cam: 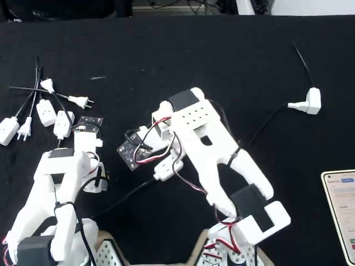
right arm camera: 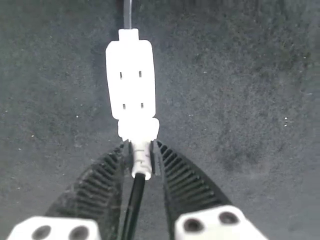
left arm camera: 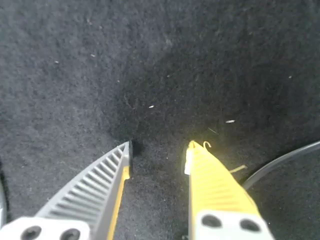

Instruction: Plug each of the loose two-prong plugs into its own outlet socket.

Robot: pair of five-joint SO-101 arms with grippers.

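right pincer (right arm camera: 141, 147): clamped on the neck of the small white two-prong plug (right arm camera: 138, 129), likely so it is pushed straight | plug: set against the end of the long white outlet block (right arm camera: 130, 75), frame centre | left pincer (left arm camera: 157, 150): held open and empty above the black cloth (left arm camera: 160, 60)

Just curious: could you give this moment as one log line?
left gripper: open, empty, over black cloth table | right gripper: shut on white plug with black cable | plug: flush against end of white outlet block
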